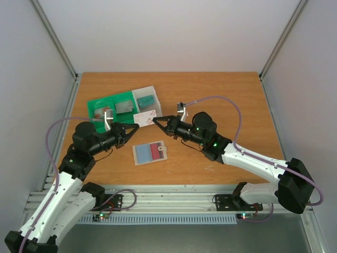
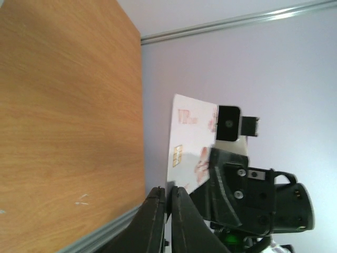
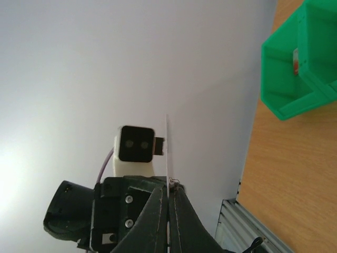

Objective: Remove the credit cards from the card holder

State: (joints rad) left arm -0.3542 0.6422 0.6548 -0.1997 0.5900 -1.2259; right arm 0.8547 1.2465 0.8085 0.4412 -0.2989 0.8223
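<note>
A white credit card with red print (image 1: 145, 118) hangs in the air between both grippers, above the table beside the tray. My left gripper (image 1: 135, 128) is shut on its corner; in the left wrist view the card (image 2: 192, 142) runs into the narrow gap of my left gripper (image 2: 169, 192). My right gripper (image 1: 155, 122) is shut on the opposite end, and the right wrist view shows the card (image 3: 168, 147) edge-on between the fingers of my right gripper (image 3: 169, 191). The pale blue-grey card holder (image 1: 142, 154) lies open on the table below, a red card (image 1: 156, 151) in its pocket.
A green-and-white three-compartment tray (image 1: 109, 100) stands at the back left, with a teal card (image 1: 147, 99) and a grey card (image 1: 124, 107) in its compartments. Its green wall (image 3: 295, 68) shows in the right wrist view. White walls enclose the table on three sides.
</note>
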